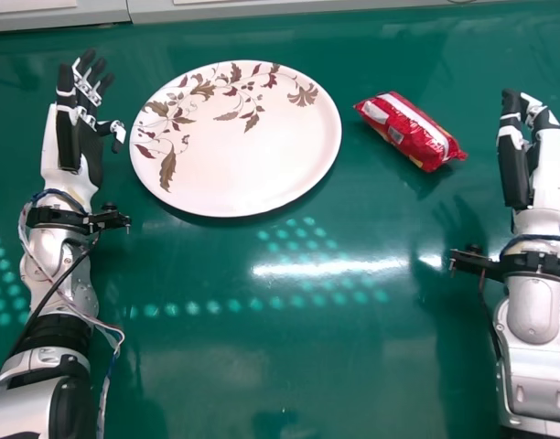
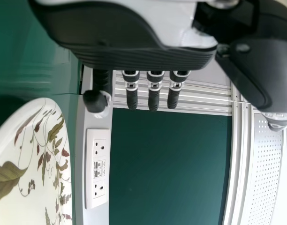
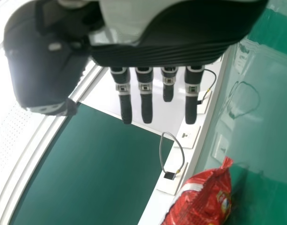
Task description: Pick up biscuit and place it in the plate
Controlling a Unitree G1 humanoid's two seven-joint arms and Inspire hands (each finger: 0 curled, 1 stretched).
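The red biscuit packet [image 1: 411, 131] lies on the green table, right of the round white plate [image 1: 239, 137] with its leaf pattern. My right hand [image 1: 529, 155] is to the right of the packet, apart from it, its fingers extended and holding nothing. In the right wrist view the same hand [image 3: 157, 56] shows straight fingers, and the packet [image 3: 202, 201] is visible. My left hand [image 1: 79, 128] is just left of the plate, open and empty. The left wrist view shows the left hand [image 2: 143, 54] with extended fingers near the plate [image 2: 35, 164].
The green table [image 1: 262, 366] reflects spots of light. Beyond its far edge runs a pale panel [image 1: 207, 11]. A white socket strip [image 2: 97, 168] shows in the left wrist view, and a looped grey cable [image 3: 182, 152] in the right wrist view.
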